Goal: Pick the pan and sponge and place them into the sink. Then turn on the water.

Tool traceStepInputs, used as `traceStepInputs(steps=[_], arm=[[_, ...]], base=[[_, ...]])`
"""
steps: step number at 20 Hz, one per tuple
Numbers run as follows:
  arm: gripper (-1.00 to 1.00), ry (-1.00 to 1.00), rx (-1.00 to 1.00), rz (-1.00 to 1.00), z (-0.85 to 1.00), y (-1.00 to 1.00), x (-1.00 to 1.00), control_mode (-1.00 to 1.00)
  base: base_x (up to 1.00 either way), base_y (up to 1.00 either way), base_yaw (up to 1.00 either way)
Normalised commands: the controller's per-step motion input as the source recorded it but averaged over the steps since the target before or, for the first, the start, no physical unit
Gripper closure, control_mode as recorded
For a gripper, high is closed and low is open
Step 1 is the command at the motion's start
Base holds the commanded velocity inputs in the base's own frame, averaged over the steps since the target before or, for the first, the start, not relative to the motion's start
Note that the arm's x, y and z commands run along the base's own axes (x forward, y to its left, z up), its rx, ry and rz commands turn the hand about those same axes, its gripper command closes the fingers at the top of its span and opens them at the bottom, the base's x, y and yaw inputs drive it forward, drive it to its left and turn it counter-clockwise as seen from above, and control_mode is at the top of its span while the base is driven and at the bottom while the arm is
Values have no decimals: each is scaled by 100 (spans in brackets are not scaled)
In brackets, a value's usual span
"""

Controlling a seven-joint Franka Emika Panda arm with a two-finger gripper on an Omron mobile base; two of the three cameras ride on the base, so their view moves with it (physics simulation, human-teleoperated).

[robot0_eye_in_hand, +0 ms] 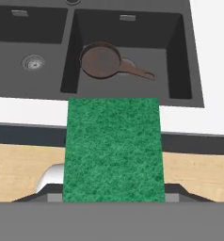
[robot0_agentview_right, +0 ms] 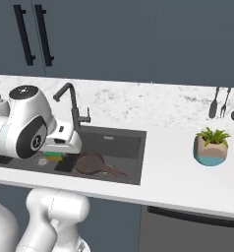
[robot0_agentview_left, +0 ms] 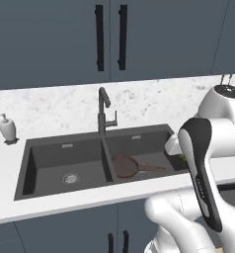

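The frying pan lies flat on the floor of the right basin of the double-basin sink, its thin handle reaching out toward 3 o'clock in the left base view. In the hand view the pan sits against the central divider at about 12 o'clock, partly covering the round drain of that basin, while the left basin holds nothing but its own metal drain.

The sponge is clamped between the gripper's fingers, which stand part-way open around it; its green face rises up the middle of the hand view from 6 o'clock. From the right base view the sponge shows as a sliver of green and yellow under the white hand, over the left basin.

A dark faucet stands behind the divider. A soap dispenser rests on the marble counter at 9 o'clock, and a potted plant sits right of the sink.
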Motion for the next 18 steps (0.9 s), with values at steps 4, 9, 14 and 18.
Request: traceStepInputs(steps=[4, 9, 14, 18], arm=[[100, 0, 0, 0, 0, 0, 0, 100], [100, 0, 0, 0, 0, 0, 0, 100], [100, 0, 0, 0, 0, 0, 0, 100], [100, -4, 0, 0, -8, 0, 17, -100]], base=[[53, 0, 0], [46, 0, 0], [37, 0, 0], [14, 0, 0]])
